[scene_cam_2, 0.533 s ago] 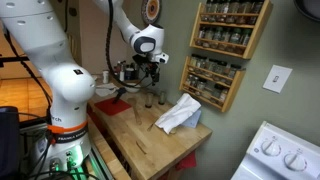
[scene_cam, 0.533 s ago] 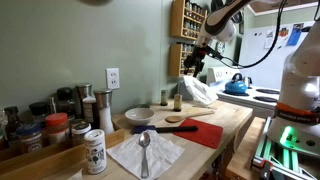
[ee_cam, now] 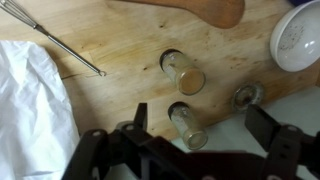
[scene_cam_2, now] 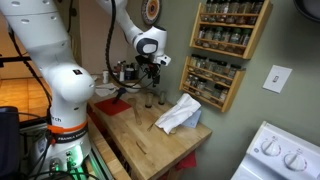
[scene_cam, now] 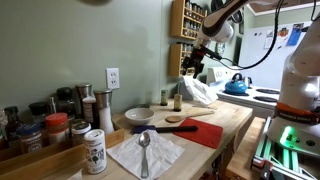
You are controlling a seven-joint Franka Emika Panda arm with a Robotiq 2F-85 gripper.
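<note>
My gripper [ee_cam: 200, 128] is open and empty, hanging above the back of a wooden counter [ee_cam: 120, 45]. In the wrist view a small spice jar [ee_cam: 187, 124] stands between the two fingers, well below them. A second spice jar [ee_cam: 183, 73] stands just beyond it, and a small glass shaker [ee_cam: 246, 96] is to its right. In the exterior views the gripper [scene_cam: 190, 68] [scene_cam_2: 152, 72] hovers above these jars [scene_cam: 177, 101] [scene_cam_2: 152, 97] near the wall. A crumpled white cloth [ee_cam: 35, 105] [scene_cam: 198, 90] [scene_cam_2: 178, 114] lies beside them.
A white bowl [ee_cam: 298, 38] [scene_cam: 139, 116], a wooden spoon [ee_cam: 200, 8] [scene_cam: 180, 120], a wire whisk [ee_cam: 55, 42], a red mat [scene_cam: 205, 132], a napkin with a metal spoon [scene_cam: 145, 150], spice jars [scene_cam: 55, 128], a wall spice rack [scene_cam_2: 220, 50] and a stove with a blue kettle [scene_cam: 236, 85] are around.
The gripper has dropped slightly toward the jars; nothing else has moved.
</note>
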